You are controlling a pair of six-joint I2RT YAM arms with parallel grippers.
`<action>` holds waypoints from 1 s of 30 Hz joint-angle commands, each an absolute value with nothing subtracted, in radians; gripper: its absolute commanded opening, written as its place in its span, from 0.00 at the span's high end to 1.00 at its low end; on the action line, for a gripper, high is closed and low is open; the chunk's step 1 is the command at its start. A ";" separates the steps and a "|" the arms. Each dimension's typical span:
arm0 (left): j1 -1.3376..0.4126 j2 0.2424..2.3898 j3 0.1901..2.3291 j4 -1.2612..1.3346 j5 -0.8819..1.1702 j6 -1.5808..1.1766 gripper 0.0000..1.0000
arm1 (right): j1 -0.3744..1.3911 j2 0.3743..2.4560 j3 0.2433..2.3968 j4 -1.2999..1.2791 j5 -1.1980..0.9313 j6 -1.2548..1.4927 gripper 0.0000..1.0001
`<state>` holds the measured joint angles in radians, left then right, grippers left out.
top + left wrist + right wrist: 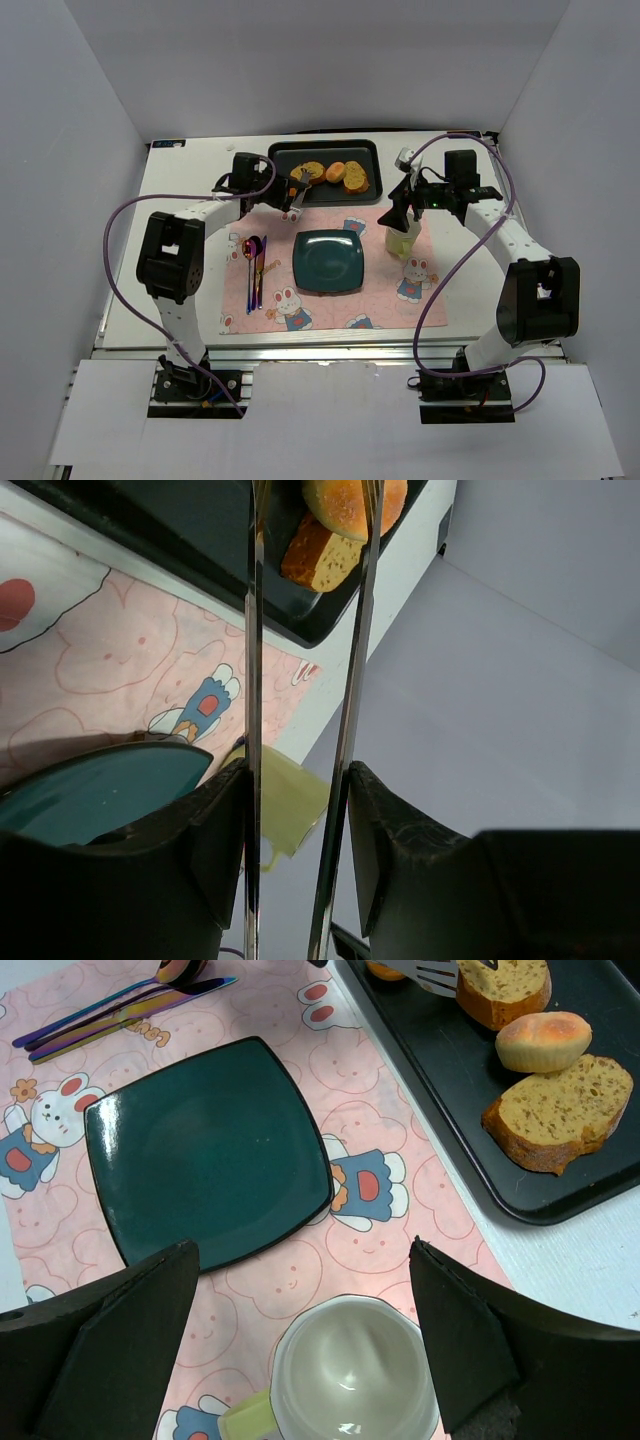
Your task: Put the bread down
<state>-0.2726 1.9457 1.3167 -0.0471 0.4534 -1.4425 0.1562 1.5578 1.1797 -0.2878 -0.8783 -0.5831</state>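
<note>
The bread (560,1110), a long oval toasted slice with golden-brown crust and yellowish crumb, lies in the shallow black rectangular tray (283,158). In the overhead view it is at the 3 o'clock end of the row of baked pieces. A small round orange-brown roll (543,1040) is beside it, and a shorter toasted slice (505,985) lies beyond that. The tray sits at 12 o'clock from the square dark-teal plate (329,262) on the pink bunny-print placemat (240,300). The plate is presumably the destination, so the carry is short.

The left gripper (288,187) is clenched around long polished metal tongs (252,660), its 2 fingers pressing the blades from outside. The tool gives reach into the tray without the fingers touching food. Its forked tips are at the shorter slice, at the 9 o'clock end, so they likely must shift along the row past the roll.

The right gripper (302,1260) hangs with jaws spread wide, holding nothing. It is above the pale yellow-green mug (355,1370) at 3 o'clock from the plate, out of the route.
</note>
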 commanded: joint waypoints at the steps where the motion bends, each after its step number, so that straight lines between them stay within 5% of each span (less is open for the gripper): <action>1: -0.279 1.927 1.313 -0.011 0.465 -1.476 0.48 | 0.147 1.523 1.181 -0.275 -0.907 -0.591 0.11; 30: -0.279 1.878 1.298 0.021 0.469 -1.595 0.46 | 0.144 1.528 1.184 -0.278 -0.911 -0.592 0.11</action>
